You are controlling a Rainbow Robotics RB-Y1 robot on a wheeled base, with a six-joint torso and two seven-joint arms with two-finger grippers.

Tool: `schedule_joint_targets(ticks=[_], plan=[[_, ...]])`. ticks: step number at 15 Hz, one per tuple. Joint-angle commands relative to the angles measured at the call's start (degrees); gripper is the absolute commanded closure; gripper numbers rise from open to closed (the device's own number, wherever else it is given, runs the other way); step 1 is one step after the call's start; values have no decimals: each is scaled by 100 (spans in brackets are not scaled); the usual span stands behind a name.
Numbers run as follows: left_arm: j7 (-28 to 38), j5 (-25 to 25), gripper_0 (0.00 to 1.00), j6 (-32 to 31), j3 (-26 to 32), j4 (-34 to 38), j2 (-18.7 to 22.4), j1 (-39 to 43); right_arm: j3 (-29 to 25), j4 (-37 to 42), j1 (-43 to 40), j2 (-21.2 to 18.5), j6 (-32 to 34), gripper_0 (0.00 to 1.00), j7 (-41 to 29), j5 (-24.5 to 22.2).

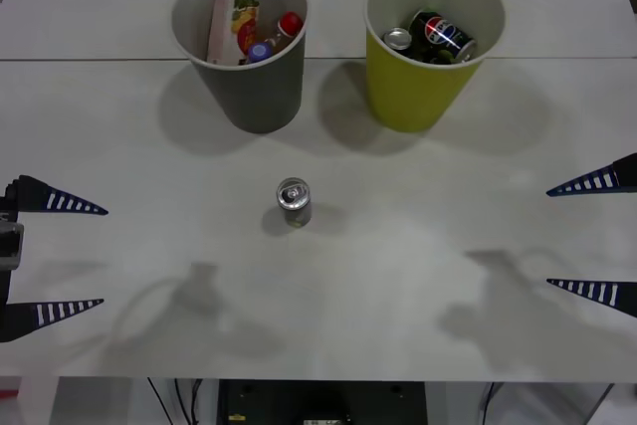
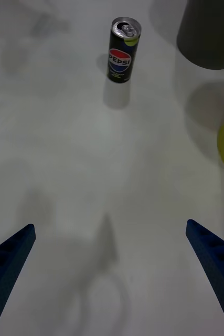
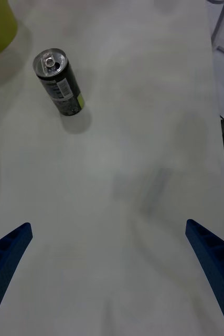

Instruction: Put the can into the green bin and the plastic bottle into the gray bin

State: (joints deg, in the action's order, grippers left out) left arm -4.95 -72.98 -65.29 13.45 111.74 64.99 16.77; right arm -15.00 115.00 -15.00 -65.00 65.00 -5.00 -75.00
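Nearest the robot, the left gripper (image 1: pixel 55 258) and the right gripper (image 1: pixel 594 236) hang at the left and right edges of the white table (image 1: pixel 398 276), each with its blue ribbed fingers spread wide and grasping nothing. Their shadows fall on the bare tabletop between them.

At mid-table, about halfway between the two grippers and well apart from both, the can (image 1: pixel 294 202) stands upright with its silver top and pull tab facing up. The right wrist view shows a Pepsi logo on its dark body (image 2: pixel 122 50); the left wrist view shows its other side (image 3: pixel 59 82), with small print and a yellow-green patch.

Farther back stand the two bins, side by side but not touching. The gray bin (image 1: pixel 249 97) on the left holds a plastic bottle (image 1: pixel 231 17) with a red cap, leaning on the wall, along with smaller capped items that are hard to identify. The green bin (image 1: pixel 418 97) on the right holds a Pepsi can (image 1: pixel 443 37) lying on its side and a second can (image 1: pixel 398 40) showing little beyond its silver top.

Judged from this layout, the step in hand is the pick of the standing can. The next move calls for one gripper to travel inward, straddle the can's body and close, then carry it to the green bin. Bin contents below the rims are hidden.
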Motion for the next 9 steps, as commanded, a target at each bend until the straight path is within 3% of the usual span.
schedule_joint_targets(ticks=[1, 6, 9], plan=[[21, 223, 0, 43, -1, -74, -144, -7, 0, 0, 0, 0, 0, 0, 0, 0], [56, 408, 0, 139, -80, -232, -663, -104, 0, 0, 0, 0, 0, 0, 0, 0], [-23, 1102, 0, 324, -686, -847, -724, -499, 0, 0, 0, 0, 0, 0, 0, 0]])
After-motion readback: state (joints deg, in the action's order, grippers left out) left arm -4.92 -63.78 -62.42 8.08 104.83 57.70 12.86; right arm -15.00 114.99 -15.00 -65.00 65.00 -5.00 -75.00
